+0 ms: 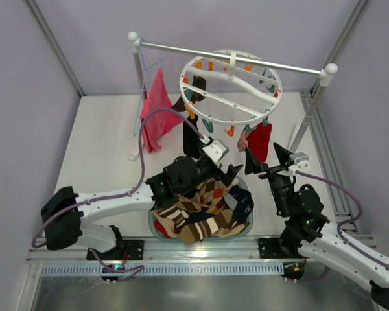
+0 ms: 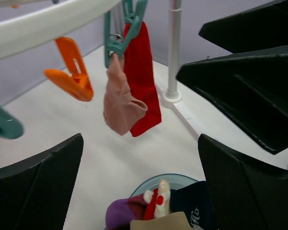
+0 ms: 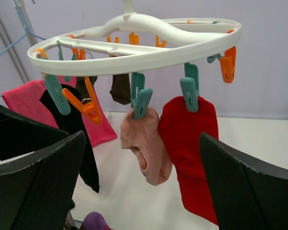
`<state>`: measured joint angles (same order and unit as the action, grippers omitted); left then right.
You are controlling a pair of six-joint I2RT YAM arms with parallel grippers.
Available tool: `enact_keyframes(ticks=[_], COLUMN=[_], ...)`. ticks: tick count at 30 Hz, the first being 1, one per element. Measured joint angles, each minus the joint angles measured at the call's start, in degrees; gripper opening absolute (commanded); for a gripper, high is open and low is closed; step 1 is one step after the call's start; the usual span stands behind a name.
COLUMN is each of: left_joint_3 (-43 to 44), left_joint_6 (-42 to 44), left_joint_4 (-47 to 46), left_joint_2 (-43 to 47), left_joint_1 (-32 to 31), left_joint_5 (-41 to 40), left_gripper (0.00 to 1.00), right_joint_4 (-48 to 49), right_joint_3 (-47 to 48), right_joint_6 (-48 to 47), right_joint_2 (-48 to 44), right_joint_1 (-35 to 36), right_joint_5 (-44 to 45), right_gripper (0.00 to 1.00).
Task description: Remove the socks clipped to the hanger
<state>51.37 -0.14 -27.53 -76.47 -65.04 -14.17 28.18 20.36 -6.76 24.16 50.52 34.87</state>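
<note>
The white round hanger (image 1: 228, 121) hangs from the rail, its rim also crossing the right wrist view (image 3: 134, 60). Teal clips on its near edge hold a red sock (image 1: 260, 141) (image 3: 194, 143) and a pale pink sock (image 1: 244, 139) (image 3: 146, 143). A black sock (image 1: 191, 136) (image 3: 77, 139) and a dark brown sock (image 3: 120, 88) hang further left. My right gripper (image 1: 266, 157) (image 3: 141, 139) is open, just short of the pink and red socks. My left gripper (image 1: 228, 170) (image 2: 140, 143) is open and empty over the bowl, to the left of the same pair (image 2: 120, 103).
A teal glass bowl (image 1: 246, 194) (image 2: 153, 182) near the front holds several loose socks. A pink cloth (image 1: 157, 113) hangs on a light-blue wire hanger (image 1: 149, 71) at the rail's left end. The metal rail (image 1: 292, 66) rests on two white posts (image 2: 174, 57).
</note>
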Motion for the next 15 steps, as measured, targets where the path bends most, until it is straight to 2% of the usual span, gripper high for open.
enact_keyframes(ticks=[6, 10, 15], left_joint_3=[3.1, 3.4, 4.8], left_joint_6=[-2.3, -3.1, -4.2], left_joint_4=[-1.0, -3.3, -7.5], left_joint_2=[-7.7, -10.7, -15.2], left_joint_1=[3.1, 4.7, 6.0], left_joint_5=[9.1, 11.3, 12.5], left_gripper=[1.00, 1.00, 1.00], right_joint_4=[0.8, 2.2, 3.1], right_joint_3=[-2.3, -4.2, -4.6], right_joint_6=[-0.1, 0.4, 0.8], right_joint_2=[-2.4, -7.6, -8.5], right_joint_1=[-2.8, -4.4, -4.5], right_joint_5=[2.6, 4.3, 5.2], right_gripper=[1.00, 1.00, 1.00])
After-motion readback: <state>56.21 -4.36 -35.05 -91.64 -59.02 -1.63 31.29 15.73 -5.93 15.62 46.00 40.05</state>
